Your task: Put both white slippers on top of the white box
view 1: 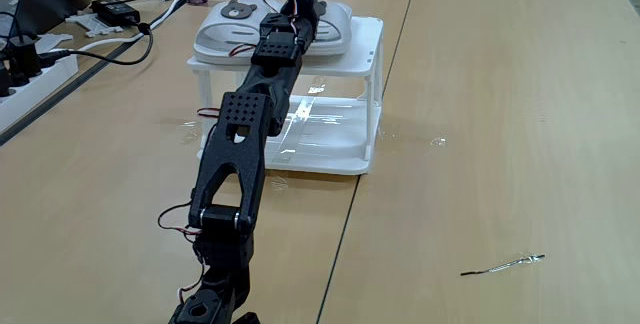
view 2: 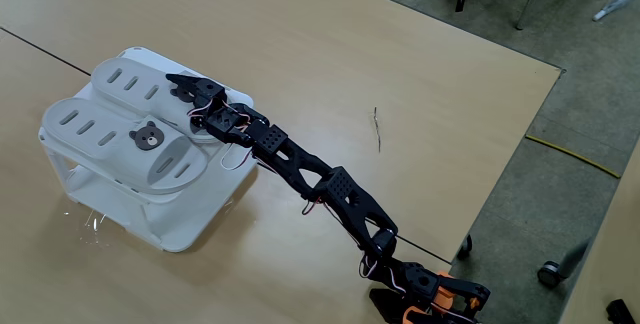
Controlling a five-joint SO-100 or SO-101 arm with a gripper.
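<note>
Both white slippers (view 2: 125, 129) lay on the white box (view 2: 180, 232). The gripper (view 2: 178, 86) hovered above; whether its fingers were open was unclear. Next, probably retreat.

Both white slippers (view 2: 120, 129) are seen lying flat, side by side and touching, on the square top of the white box (view 2: 185, 229). In a fixed view the nearer slipper (view 2: 135, 144) shows a small grey-brown bear face beside its slotted strap; the further slipper (view 2: 130, 79) lies along the box's far edge. In a fixed view the pair (view 1: 225, 34) is partly hidden by the arm. The box, a two-tier rack with thin corner legs (view 1: 375, 114) and see-through sides, stands upright on the counter (view 1: 500, 114), near the seam between two panels.
</note>
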